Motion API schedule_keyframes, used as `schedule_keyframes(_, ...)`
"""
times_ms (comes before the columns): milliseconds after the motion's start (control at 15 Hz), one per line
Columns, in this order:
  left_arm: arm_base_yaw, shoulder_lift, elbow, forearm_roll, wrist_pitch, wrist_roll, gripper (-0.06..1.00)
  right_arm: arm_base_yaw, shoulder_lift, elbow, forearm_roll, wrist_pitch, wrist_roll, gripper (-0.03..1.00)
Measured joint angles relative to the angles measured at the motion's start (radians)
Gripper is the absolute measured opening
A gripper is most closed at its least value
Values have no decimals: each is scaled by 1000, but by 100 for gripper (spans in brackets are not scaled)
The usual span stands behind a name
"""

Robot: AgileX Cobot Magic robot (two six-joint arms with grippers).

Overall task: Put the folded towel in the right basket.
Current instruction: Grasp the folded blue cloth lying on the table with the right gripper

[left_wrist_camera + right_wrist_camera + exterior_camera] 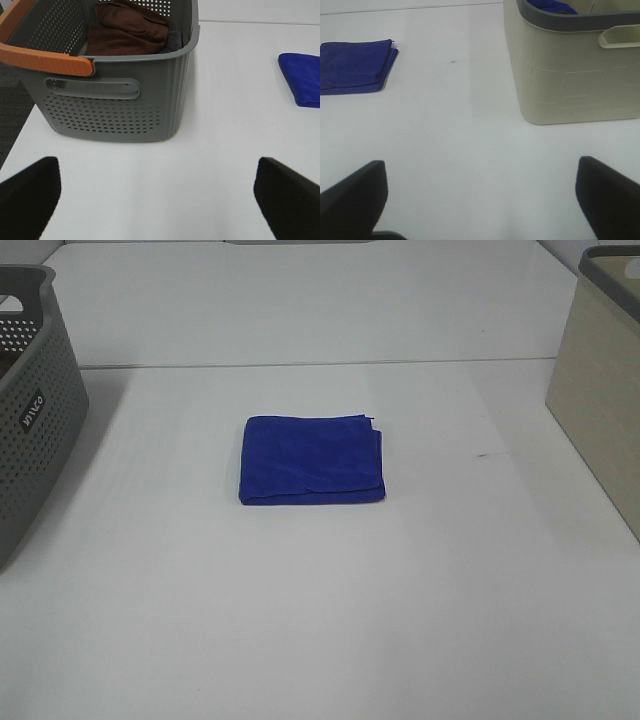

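Observation:
A folded blue towel lies flat in the middle of the white table. It also shows in the left wrist view and in the right wrist view. The right basket is beige with a grey rim, at the table's right edge; in the right wrist view something blue lies inside it. My left gripper is open and empty, well short of the towel. My right gripper is open and empty, near the beige basket. Neither gripper shows in the exterior view.
A grey perforated basket stands at the table's left edge. In the left wrist view it has an orange handle and holds brown towels. A seam in the tabletop runs behind the towel.

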Motion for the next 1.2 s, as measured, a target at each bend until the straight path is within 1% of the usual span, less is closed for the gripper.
schedule_keyframes(1200, 0, 0, 0, 0, 0, 0, 97, 0, 0, 0, 0, 0, 0, 97)
